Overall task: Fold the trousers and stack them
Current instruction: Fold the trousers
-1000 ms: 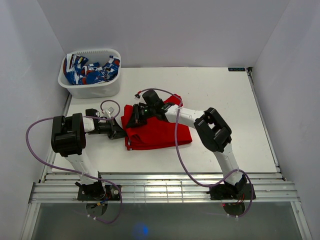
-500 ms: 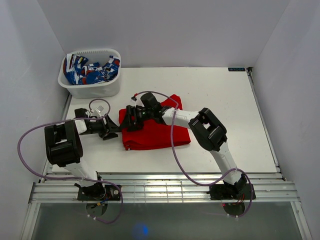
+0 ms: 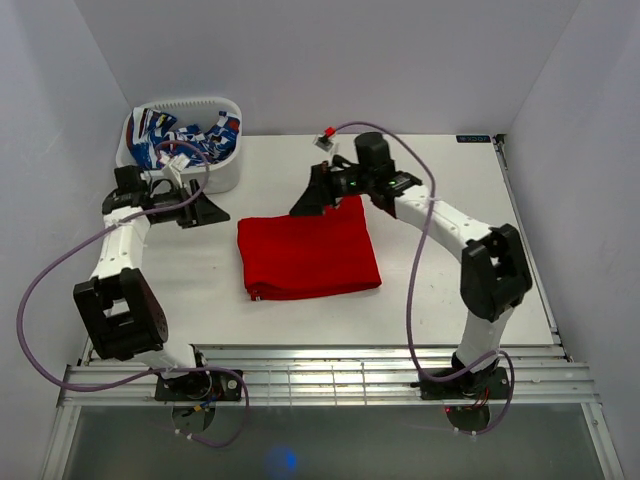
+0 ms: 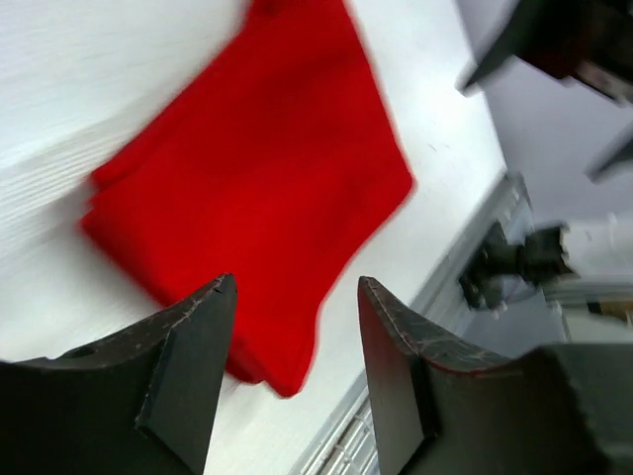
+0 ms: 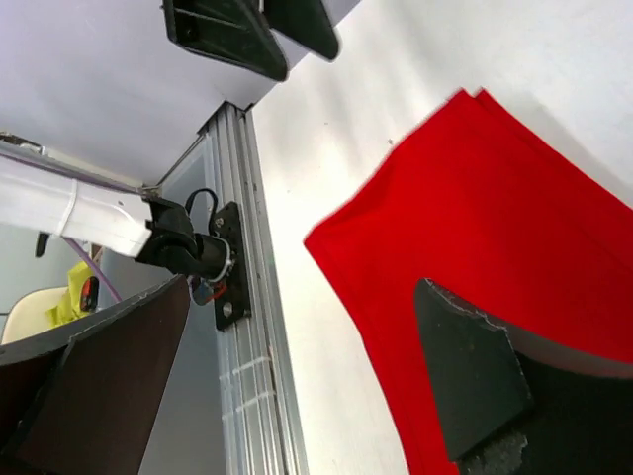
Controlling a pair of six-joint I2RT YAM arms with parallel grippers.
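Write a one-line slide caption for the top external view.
Folded red trousers lie on the white table; left gripper and right gripper hover open, holding nothing.

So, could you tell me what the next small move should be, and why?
Probably bring the right gripper back to the red trousers to fold or straighten them further: the trousers lie folded flat, the right gripper is open and off them, and the open left one is clear of them too.
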